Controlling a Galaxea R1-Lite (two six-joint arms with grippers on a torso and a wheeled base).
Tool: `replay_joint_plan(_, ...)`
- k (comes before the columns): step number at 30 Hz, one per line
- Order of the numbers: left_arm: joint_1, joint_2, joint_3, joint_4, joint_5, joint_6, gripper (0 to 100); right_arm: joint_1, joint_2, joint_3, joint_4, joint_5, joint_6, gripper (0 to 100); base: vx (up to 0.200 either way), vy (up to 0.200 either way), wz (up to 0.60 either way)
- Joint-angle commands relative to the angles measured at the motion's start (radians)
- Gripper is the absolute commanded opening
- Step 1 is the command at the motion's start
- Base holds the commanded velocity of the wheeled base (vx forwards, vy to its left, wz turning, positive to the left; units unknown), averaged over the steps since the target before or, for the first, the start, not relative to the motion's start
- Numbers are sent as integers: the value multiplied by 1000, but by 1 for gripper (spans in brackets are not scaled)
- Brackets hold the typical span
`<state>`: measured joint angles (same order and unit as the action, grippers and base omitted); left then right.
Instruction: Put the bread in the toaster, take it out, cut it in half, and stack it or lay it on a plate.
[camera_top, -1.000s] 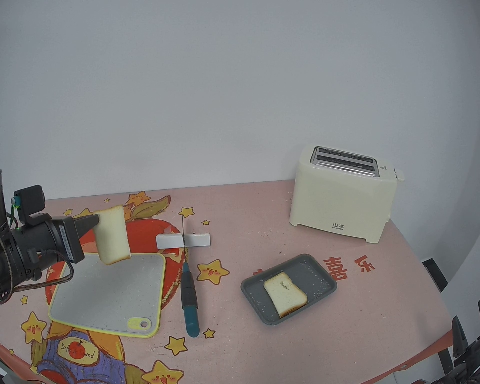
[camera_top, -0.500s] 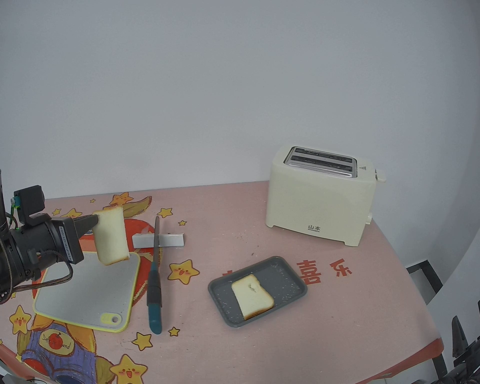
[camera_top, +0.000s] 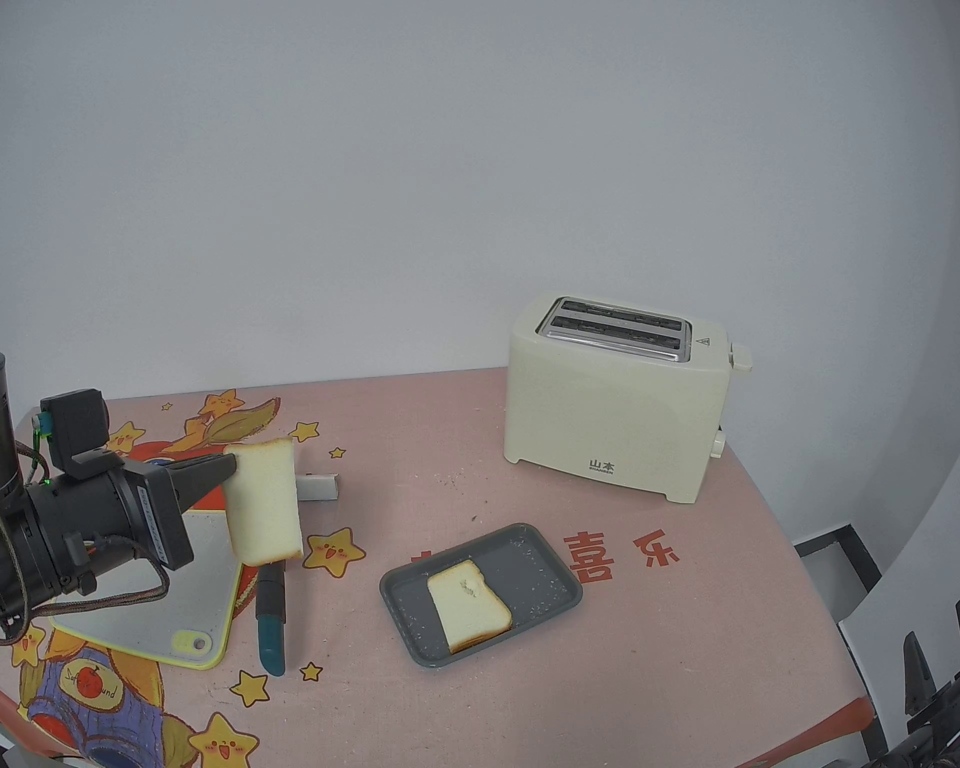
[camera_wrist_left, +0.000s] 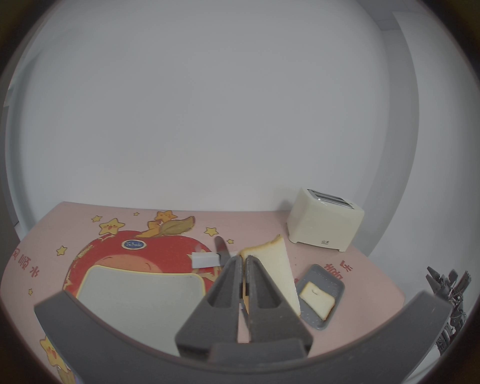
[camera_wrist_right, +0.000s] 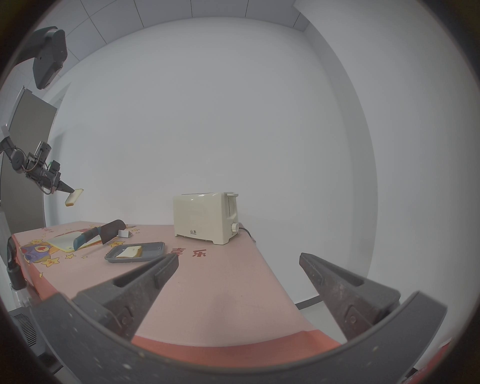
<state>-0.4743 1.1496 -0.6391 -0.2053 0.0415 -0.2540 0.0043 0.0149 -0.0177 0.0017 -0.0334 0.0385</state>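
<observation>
Left gripper, clamped on a bread slice, has carried it from over the cutting board to above the knife; the camera panned too. Plain grey wall, pink cartoon-print table. Toaster stands at the far right. Grey tray with a second slice lies between the held bread and the toaster. Right gripper is spread apart, off the table's edge.

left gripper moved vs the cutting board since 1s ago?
Yes: the left gripper carried its bread slice from over the cutting board rightward to over the knife.
</observation>
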Motion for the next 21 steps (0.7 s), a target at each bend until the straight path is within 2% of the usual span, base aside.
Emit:
replay_joint_plan(1,-33,-7,3,0,1,-2,0,0,-15,18,0,0,0,100,0,0,0)
replay_joint_plan(6,-90,-7,4,0,5,-11,0,0,-15,18,0,0,0,100,0,0,0)
replay_joint_plan(9,-149,-7,9,0,8,-42,0,0,-15,18,0,0,0,100,0,0,0)
replay_joint_plan(21,-250,-4,39,0,9,-48,0,0,-15,18,0,0,0,100,0,0,0)
